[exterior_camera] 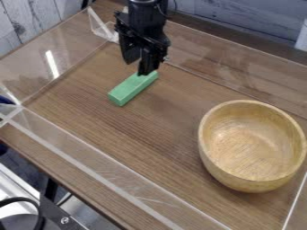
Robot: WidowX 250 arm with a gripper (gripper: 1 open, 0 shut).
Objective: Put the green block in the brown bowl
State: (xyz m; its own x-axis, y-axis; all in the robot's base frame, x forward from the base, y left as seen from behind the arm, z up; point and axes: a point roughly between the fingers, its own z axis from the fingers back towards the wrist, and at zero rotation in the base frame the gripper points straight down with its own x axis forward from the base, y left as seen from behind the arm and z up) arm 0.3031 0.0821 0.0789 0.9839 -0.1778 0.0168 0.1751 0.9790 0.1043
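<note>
Where green block [133, 88] lies, gripper [138, 65] hovers near, jaws spread; brown bowl [252, 145] well apart.

Brown wooden tabletop [132, 139], clear strip [90, 171] along edge; grey wood-grained surface [27, 20] at upper left corner

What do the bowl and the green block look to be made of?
The brown bowl: apparently light tan wood, smoothly finished, judging by its warm tone and thick rim. The green block: evenly coloured with a dull sheen, perhaps plastic or painted wood; the view can't settle which.
</note>
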